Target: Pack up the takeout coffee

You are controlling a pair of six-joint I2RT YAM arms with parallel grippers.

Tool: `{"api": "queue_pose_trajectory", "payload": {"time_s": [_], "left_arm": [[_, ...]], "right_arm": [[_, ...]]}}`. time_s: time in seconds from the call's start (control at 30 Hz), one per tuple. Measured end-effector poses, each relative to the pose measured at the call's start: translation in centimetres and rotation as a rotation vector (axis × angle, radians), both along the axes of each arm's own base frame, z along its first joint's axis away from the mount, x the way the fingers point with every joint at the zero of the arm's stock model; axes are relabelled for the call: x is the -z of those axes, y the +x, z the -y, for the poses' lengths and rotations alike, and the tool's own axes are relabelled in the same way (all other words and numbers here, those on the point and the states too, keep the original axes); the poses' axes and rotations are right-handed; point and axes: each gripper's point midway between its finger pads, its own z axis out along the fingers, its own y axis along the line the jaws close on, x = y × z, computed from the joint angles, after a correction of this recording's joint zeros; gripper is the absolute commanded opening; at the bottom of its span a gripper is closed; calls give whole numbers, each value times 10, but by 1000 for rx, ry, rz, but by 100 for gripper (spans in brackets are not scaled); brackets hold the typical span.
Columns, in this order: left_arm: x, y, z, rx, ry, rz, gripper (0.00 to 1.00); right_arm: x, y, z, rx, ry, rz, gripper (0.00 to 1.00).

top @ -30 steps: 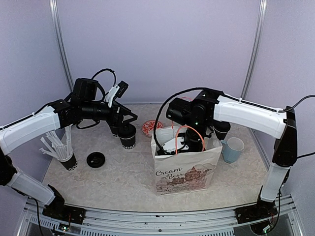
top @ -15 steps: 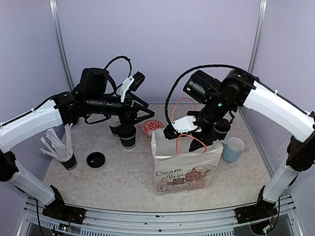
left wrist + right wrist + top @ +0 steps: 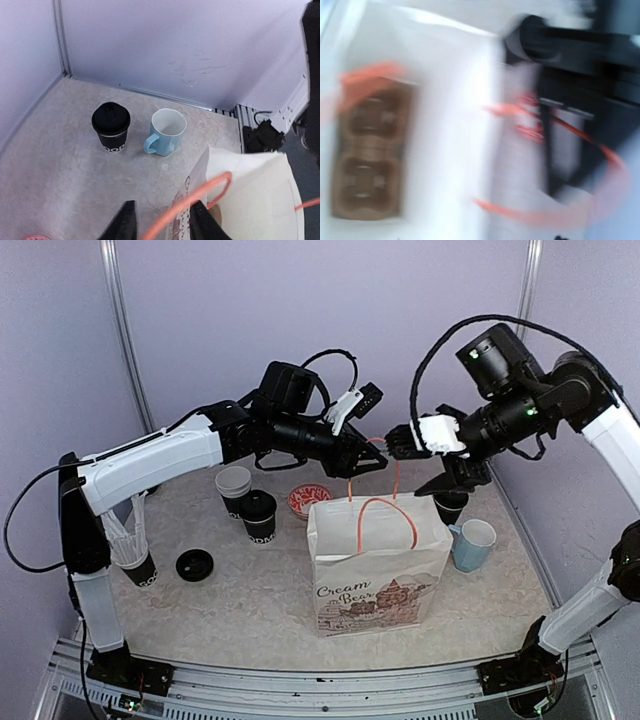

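Though the left hand (image 3: 163, 204), fingers apart, straddles the orange handle (image 3: 172, 214) of the bag (image 3: 380, 575), only a brown cup carrier looks packed. One lidded cup (image 3: 259, 517) stands on the desk (image 3: 250, 610) left of it, and a second cup (image 3: 111, 127) stands by the mug (image 3: 165, 131). The right hand's (image 3: 403, 440) grip is open and empty.

Paper bag (image 3: 375, 575) mid-table, mouth barred by upright orange handles (image 3: 386, 499), left gripper (image 3: 372, 462) and right gripper (image 3: 400, 442) crowding above at 12 o'clock, left lidded cup (image 3: 258, 516) at 10, right lidded cup (image 3: 450, 508) at 2, light-blue mug (image 3: 472, 543) at 3, open tabletop (image 3: 260, 590) at 8.
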Motion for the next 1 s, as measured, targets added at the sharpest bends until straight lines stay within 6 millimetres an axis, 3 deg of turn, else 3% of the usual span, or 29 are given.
{"api": "queue_pose_trajectory", "payload": {"time_s": [0.03, 0.17, 0.23, 0.33, 0.4, 0.57, 0.67, 0.87, 1.0], "left_arm": [[3, 3, 5, 3, 7, -7, 0], [15, 7, 10, 5, 45, -20, 0], [13, 3, 9, 12, 52, -23, 0], [7, -14, 11, 37, 58, -15, 0], [3, -37, 15, 66, 61, 0, 0], [-9, -136, 21, 207, 70, 34, 0], [-14, -177, 21, 266, 69, 45, 0], [-7, -232, 20, 322, 94, 42, 0], [4, -256, 21, 347, 121, 29, 0]], "right_arm": [[-11, 8, 9, 30, 33, 24, 63], [-48, 49, 64, 213, 166, 134, 61], [-54, 63, 87, 293, 206, 170, 62], [-43, 82, 109, 392, 245, 174, 61], [-27, 96, 116, 442, 252, 158, 61], [30, 122, 126, 552, 228, 70, 69], [40, 128, 129, 593, 234, 59, 70], [50, 138, 132, 650, 259, 51, 71], [61, 138, 132, 664, 257, 24, 71]]}}
